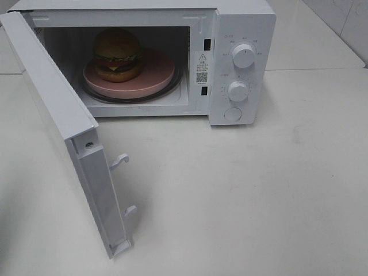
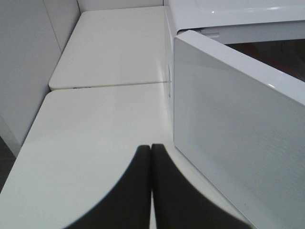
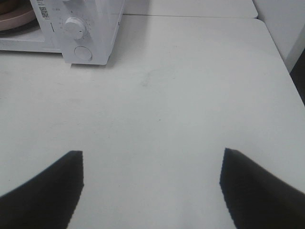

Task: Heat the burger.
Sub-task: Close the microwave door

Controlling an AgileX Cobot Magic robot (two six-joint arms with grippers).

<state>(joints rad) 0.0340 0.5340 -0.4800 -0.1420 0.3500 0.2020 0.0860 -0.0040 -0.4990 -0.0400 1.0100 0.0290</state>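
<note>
Left gripper (image 2: 151, 148), jaws pressed together on nothing, points along the table (image 2: 95, 133) beside the open door (image 2: 238, 133), right gripper (image 3: 151, 160) gapes empty above the table facing the single microwave (image 1: 241, 29), where one burger (image 1: 118, 54) sits on one pink plate (image 1: 158, 77) beside two knobs (image 1: 244, 56).

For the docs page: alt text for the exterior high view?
A burger sits on a round pink plate inside a white microwave whose door stands wide open. The microwave rests on a white table.
</note>
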